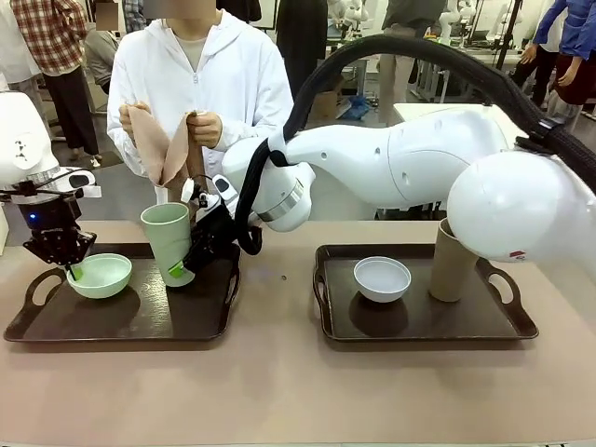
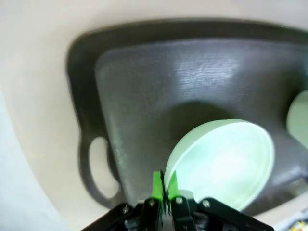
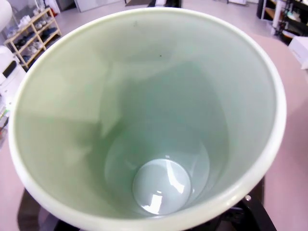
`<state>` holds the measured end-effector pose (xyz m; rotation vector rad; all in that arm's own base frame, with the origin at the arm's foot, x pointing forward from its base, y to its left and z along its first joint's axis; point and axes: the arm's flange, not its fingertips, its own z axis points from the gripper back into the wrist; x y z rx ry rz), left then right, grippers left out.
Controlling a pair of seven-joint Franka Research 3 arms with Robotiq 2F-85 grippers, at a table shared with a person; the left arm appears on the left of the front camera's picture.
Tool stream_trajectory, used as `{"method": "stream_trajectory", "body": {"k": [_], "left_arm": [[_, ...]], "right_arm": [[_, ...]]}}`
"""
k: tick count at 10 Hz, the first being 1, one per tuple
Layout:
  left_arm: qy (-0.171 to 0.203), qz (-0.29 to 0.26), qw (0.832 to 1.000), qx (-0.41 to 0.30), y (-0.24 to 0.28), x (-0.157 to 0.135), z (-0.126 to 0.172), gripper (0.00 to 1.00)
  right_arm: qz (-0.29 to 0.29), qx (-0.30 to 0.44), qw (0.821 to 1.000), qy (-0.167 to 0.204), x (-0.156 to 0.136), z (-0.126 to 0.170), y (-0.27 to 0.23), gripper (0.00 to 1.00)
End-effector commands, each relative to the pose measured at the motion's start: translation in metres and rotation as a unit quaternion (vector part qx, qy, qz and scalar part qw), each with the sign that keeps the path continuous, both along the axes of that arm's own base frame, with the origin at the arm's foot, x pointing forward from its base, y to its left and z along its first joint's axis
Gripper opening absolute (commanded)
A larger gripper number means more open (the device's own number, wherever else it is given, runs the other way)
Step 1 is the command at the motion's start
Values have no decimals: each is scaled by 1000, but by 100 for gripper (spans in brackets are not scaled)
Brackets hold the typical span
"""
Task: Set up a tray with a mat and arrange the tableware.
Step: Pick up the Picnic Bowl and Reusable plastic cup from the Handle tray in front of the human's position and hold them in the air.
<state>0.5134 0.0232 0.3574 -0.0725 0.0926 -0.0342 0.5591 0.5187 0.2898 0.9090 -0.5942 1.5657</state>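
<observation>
Left tray (image 1: 140, 315), on the table's (image 1: 279, 391) left half: both pale green pieces are on it.

Left gripper (image 1: 73, 270) comes down from above at the tray's left end, by the handle. Its jaws are pinched shut on the near-left rim of the pale green bowl (image 1: 101, 275). In the left wrist view the green pads (image 2: 158, 185) meet across the lip, one inside and one outside. The rest of the bowl (image 2: 221, 161) runs away from the gripper (image 2: 164, 186) toward the tray's (image 2: 192, 77) middle.

Right arm reaches across the middle to the same tray. Right gripper (image 1: 183, 265) is clasped low on the pale green cup (image 1: 166, 237) from its right side, near the tray's back right corner. Cup's long axis is close to upright, mouth up. The right wrist view looks straight down the cup (image 3: 154, 120). Cannot tell whether its base is touching the tray.

Right tray (image 1: 419, 328): white bowl (image 1: 382, 277) left of centre, tan-brown cup (image 1: 452, 265) toward the back right edge. No gripper is near either.

Person at the far edge holds a tan cloth (image 1: 158, 144) in both hands, above and behind the left tray.

Judgement: the cloth is likely the mat. It needs the tray floor bare, so both pieces must rise straight up. Each gripper is already on its own piece.
</observation>
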Motion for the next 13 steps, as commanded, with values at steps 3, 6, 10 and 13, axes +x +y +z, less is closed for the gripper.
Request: {"method": "stream_trajectory", "body": {"k": [3,6,10,13], "left_arm": [[-24,-8,1000,-3,-2,-49,136,0],[-59,5,998,28,-11,-87,236,0],[-68,-6,998,15,-9,-101,254,0],[-68,-6,998,15,-9,-101,254,0]], "right_arm": [[-72,-52,995,-33,-53,124,-16,18],[-100,-65,992,-32,-81,206,-10,18],[-99,-49,993,-41,-84,223,-7,18],[-99,-49,993,-41,-84,223,-7,18]]}}
